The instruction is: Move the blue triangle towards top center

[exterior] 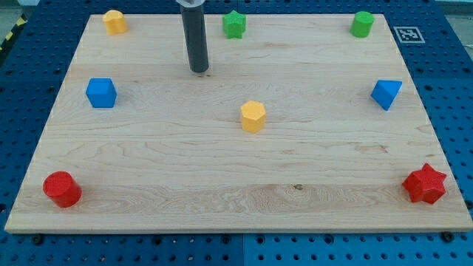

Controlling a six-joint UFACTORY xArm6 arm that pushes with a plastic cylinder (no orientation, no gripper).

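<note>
No readable writing shows; only a black-and-white marker tag (408, 33) sits off the board's (222, 162) top right corner. The blue triangle (386, 94), a small wedge, lies near the right edge. I have no jaws; my tip (199, 70) rests well apart, top centre-left.

Laboratory test bench. A pale wooden desk (148, 148) lies on a blue perforated base (451, 81) with a regular grid of mounting holes, as used for fixing apparatus. A black-and-white fiducial tag (407, 34) sits on the base at the view's top right, beside the desk's corner. Yellow-black hazard tape (9, 37) marks the floor at the view's top left. A dark rod (196, 37) stands on the desk.
</note>
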